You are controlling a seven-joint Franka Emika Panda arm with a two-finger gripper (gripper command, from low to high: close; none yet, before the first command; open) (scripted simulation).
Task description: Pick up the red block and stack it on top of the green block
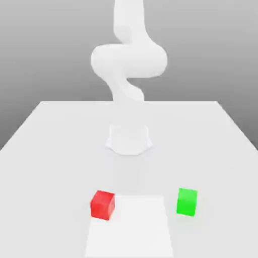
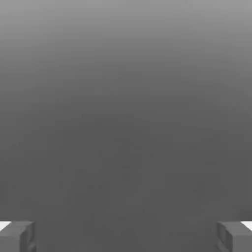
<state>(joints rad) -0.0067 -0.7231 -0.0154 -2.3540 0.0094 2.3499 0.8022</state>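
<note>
In the exterior view, the red block (image 1: 103,204) is seen resting on the table (image 1: 45,151), toward the exterior view's left, well apart from the green block (image 1: 187,202). In the hand view, the gripper (image 2: 126,236) is spread wide, nothing held between its fingertips (image 2: 17,235).

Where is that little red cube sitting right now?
In the exterior view, the red block rests on the white table, near its front edge on the exterior view's left, apart from the green block on the right.
</note>
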